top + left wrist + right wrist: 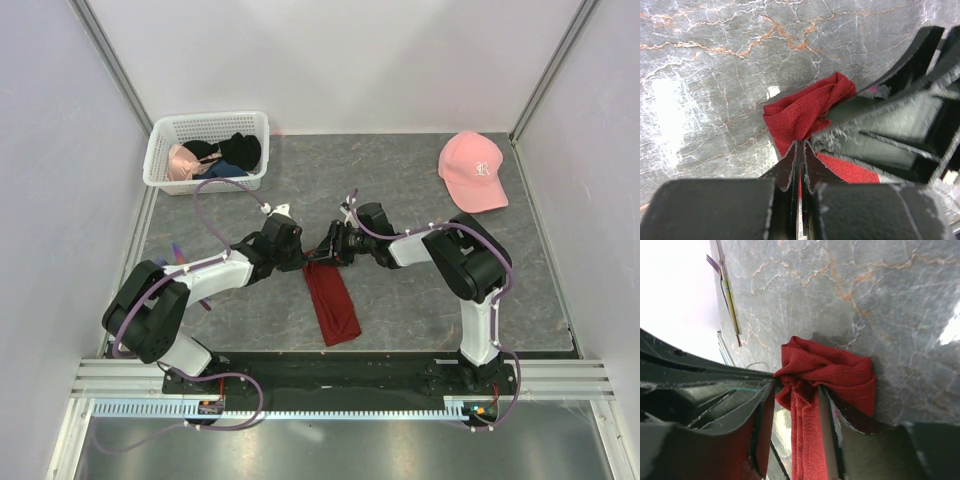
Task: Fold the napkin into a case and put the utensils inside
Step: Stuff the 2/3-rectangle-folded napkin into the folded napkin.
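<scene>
Nearest, the dark red napkin [334,308] lies as a narrow strip at the centre of the table [420,290]. At its twelve-o'clock end the left gripper [303,262] is clamped tight on the cloth, and the right gripper [331,247] is part open around a bunched fold. Beyond, a white basket [158,160] sits at eleven o'clock and a pink cap [473,170] at one.

Left arm [215,275] and right arm [418,247] share white link shells and bulky black joint housings; thin purple cables [198,205] loop along each; the left gripper [800,145] has matte black fingers [787,170] with scuffed, pale-flecked edges.
</scene>
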You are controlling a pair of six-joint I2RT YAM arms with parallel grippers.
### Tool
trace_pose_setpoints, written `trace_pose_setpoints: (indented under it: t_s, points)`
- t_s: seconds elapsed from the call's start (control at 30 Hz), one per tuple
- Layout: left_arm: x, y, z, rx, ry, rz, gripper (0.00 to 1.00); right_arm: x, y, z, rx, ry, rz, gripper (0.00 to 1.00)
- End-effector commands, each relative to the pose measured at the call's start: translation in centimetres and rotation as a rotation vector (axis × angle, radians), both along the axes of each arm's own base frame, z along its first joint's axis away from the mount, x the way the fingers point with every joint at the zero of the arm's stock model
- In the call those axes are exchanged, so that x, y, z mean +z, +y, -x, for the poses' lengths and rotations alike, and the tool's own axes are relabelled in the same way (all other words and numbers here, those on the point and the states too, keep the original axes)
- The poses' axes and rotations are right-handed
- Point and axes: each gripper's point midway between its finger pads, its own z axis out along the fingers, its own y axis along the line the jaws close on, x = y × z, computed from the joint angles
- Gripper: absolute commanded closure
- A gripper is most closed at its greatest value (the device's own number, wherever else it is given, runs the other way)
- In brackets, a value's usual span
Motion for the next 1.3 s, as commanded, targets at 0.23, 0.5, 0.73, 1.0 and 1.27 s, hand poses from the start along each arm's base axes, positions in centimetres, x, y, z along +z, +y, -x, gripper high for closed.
trace_pose_setpoints:
  t_s: [0.23,0.5,0.73,1.0,1.27]
  points:
    - [1.6,-0.7,-0.4,0.009,-0.032,0.074,0.98,5.0,-1.5,0.2,0.000,-0.115,0.029,0.36]
    - [2.3,-1.0,-0.7,0.005,-0.058,0.096,0.98,4.6,-1.8,-0.5,-0.021,-0.115,0.044,0.60]
    - [2.7,-1.1,-0.7,0.003,-0.067,0.107,0.98,3.1,-1.1,-1.3,-0.020,-0.094,0.033,0.91]
    - [2.6,-1.3,-0.7,-0.002,-0.063,0.113,0.98,2.3,-0.6,-1.1,-0.010,-0.083,0.023,0.96]
    - [2.4,-1.5,-0.6,-0.005,-0.057,0.118,0.98,3.0,-0.3,-1.1,-0.010,-0.085,0.005,0.97]
